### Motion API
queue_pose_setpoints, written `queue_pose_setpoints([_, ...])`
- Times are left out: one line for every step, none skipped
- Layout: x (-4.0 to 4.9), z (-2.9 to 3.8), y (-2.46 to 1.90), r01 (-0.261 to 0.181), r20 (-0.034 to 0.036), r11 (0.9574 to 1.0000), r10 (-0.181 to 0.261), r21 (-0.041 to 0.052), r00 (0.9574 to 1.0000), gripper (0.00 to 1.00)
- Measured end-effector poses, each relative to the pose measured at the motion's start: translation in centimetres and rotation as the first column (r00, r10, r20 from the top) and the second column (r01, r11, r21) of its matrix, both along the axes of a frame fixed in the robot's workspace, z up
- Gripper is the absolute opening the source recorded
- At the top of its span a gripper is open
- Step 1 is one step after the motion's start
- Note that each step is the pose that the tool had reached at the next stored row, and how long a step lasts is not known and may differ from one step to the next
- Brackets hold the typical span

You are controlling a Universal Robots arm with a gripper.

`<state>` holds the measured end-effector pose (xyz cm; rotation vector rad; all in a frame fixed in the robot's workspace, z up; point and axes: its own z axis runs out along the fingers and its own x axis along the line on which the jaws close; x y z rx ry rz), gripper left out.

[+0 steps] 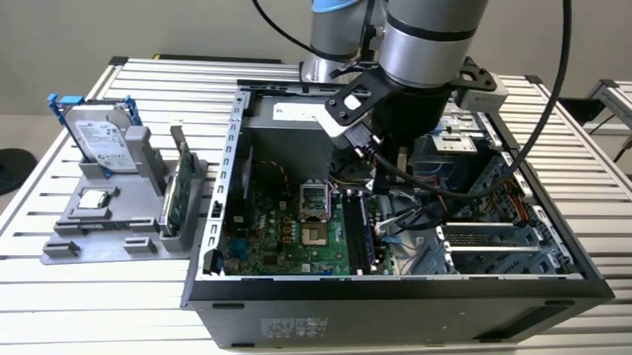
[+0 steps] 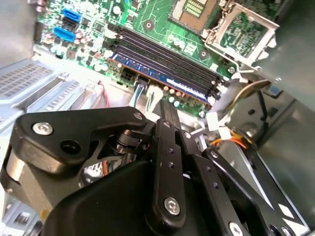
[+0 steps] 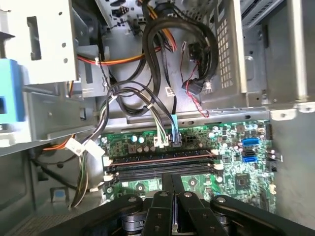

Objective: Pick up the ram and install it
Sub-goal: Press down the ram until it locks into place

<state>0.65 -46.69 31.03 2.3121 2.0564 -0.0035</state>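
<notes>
standing in a motherboard slot, the ram sits just below the clenched, empty end effector (image 3: pixel 173 189).

An open black computer case (image 1: pixel 395 296) stands on the slatted white metal tabletop (image 1: pixel 59 296), exposing a green motherboard (image 1: pixel 286 237) with an open silver processor socket (image 1: pixel 313 200). Toward the exterior view's left, a grey plastic holder (image 1: pixel 109 229) carries an upright silver hard drive in a blue frame (image 1: pixel 99 137) and a small square silver processor chip (image 1: pixel 95 198). Bundled cables (image 3: pixel 167 29) run inside the case.
</notes>
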Motion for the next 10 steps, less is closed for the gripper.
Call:
queue_pose_setpoints([-0.01,0.02,0.0,0.0,-0.0008,1.0,0.0,0.0002,1.0,0.0])
queue_pose_setpoints([-0.01,0.02,0.0,0.0,-0.0014,1.0,0.0,0.0002,1.0,0.0])
queue_pose_setpoints([-0.01,0.02,0.0,0.0,-0.0021,1.0,0.0,0.0003,1.0,0.0])
queue_pose_setpoints([-0.01,0.02,0.0,0.0,-0.0028,1.0,0.0,0.0003,1.0,0.0])
queue_pose_setpoints([-0.01,0.02,0.0,0.0,-0.0034,1.0,0.0,0.0003,1.0,0.0])
queue_pose_setpoints([-0.01,0.03,0.0,0.0,-0.0042,1.0,0.0,0.0003,1.0,0.0])
queue_pose_setpoints([-0.01,0.04,0.0,0.0,-0.0049,1.0,0.0,0.0001,1.0,0.0])
queue_pose_setpoints([-0.01,0.04,0.0,0.0,-0.0056,1.0,0.0,0.0002,1.0,0.0])
queue_pose_setpoints([-0.01,0.04,0.0,0.0,-0.0062,1.0,0.0,0.0002,1.0,0.0])
queue_pose_setpoints([-0.01,0.05,0.0,0.0,-0.0069,1.0,0.0,0.0002,1.0,0.0])
